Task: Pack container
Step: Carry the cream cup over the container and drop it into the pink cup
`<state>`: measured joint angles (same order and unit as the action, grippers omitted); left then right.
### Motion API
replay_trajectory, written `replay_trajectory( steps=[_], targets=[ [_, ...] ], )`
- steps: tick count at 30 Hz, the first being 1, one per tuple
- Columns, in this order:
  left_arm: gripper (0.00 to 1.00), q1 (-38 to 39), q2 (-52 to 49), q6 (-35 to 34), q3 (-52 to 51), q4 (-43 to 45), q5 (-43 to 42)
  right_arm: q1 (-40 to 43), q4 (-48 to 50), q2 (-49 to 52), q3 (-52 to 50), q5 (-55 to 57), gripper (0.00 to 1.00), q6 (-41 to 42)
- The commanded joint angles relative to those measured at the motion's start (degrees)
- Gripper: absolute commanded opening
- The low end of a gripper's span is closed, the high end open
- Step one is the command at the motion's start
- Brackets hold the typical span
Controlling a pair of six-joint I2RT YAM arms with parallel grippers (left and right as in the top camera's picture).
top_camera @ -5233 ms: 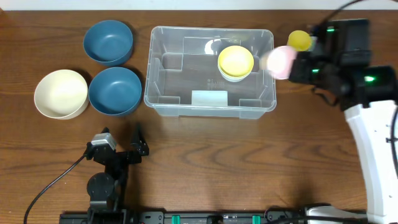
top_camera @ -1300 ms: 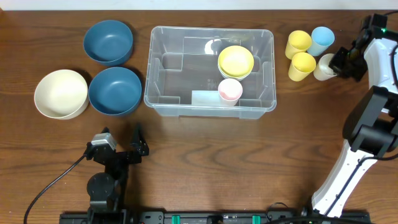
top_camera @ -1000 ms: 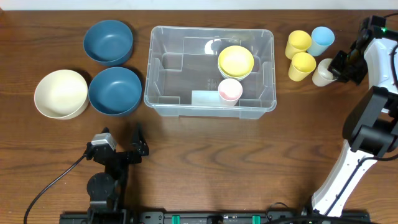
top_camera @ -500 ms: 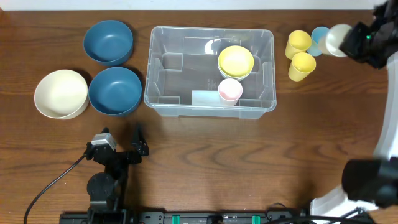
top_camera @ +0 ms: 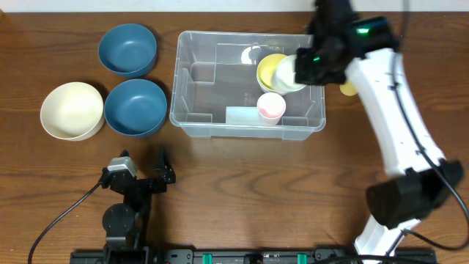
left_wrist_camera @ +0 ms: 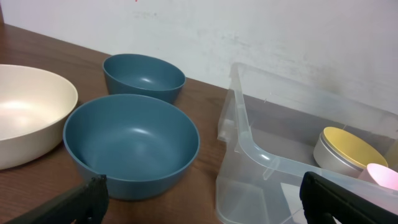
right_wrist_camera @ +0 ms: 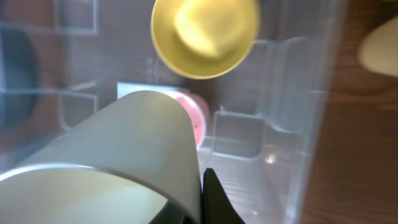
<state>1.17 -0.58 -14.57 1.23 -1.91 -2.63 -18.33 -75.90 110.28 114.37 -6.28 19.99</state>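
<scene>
Within the last half-second the right arm has swung in from the right edge of the tabletop [top_camera: 308, 198], carrying the pale cream smooth plastic cup [top_camera: 287, 71] over the large clear rectangular plastic container [top_camera: 176, 103], which sits mid-tabletop toward the far side. From overhead, the right tool [top_camera: 308, 64] grips that cup above the yellow round bowl [top_camera: 268, 70] and near the small pink cup [top_camera: 271, 106], both inside the container. This looks like the placing step, and the next move calls for lowering the cup onto the pink cup before letting go. A yellow cup [top_camera: 346, 89] peeks out beside the arm. The far dark-blue bowl [top_camera: 127, 49], the near dark-blue bowl [top_camera: 135, 106] and a wide cream bowl [top_camera: 71, 110] wait on the left, beyond the left tool [top_camera: 141, 167]. The left wrist view shows that tool's fingers spread wide and empty, facing the bowls' glossy curved walls and the container's rounded, see-through rim. The right wrist view fills with the cup's smooth cylinder pressed against a dark finger, with the yellow bowl and pink cup blurred below.
</scene>
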Motion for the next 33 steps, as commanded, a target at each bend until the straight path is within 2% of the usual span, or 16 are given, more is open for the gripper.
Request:
replay_trajectory(
  steps=[1,9,24,25,26,29,30,33],
  targets=[
    [0.98,-0.1,0.3,0.9,-1.0,-2.1,0.7,-2.9,-0.2,3.1,-0.2,1.6,0.01,0.5],
    [0.98,-0.1,0.3,0.9,-1.0,-2.1,0.7,-5.6,-0.2,8.6,-0.2,2.7,0.01,0.8],
    [0.98,-0.1,0.3,0.9,-1.0,-2.1,0.7,-5.6,-2.3,8.9,-0.2,5.5,0.03,1.9],
    [0.98,-0.1,0.3,0.9,-1.0,-2.1,0.7,-5.6,-2.3,8.9,-0.2,5.5,0.15,1.9],
    [0.98,-0.1,0.3,0.9,-1.0,-2.1,0.7,-5.6,-2.3,8.9,-0.2,5.7,0.37,1.8],
    [0.98,-0.1,0.3,0.9,-1.0,-2.1,0.7,-5.6,-2.3,8.9,-0.2,5.7,0.67,1.8],
    [0.98,-0.1,0.3,0.9,-1.0,-2.1,0.7,-5.6,-2.2,8.9,-0.2,5.7,0.71,1.8],
    [0.98,-0.1,0.3,0.9,-1.0,-2.1,0.7,-5.5,-1.5,8.7,0.2,5.6,0.71,0.9]
  ],
)
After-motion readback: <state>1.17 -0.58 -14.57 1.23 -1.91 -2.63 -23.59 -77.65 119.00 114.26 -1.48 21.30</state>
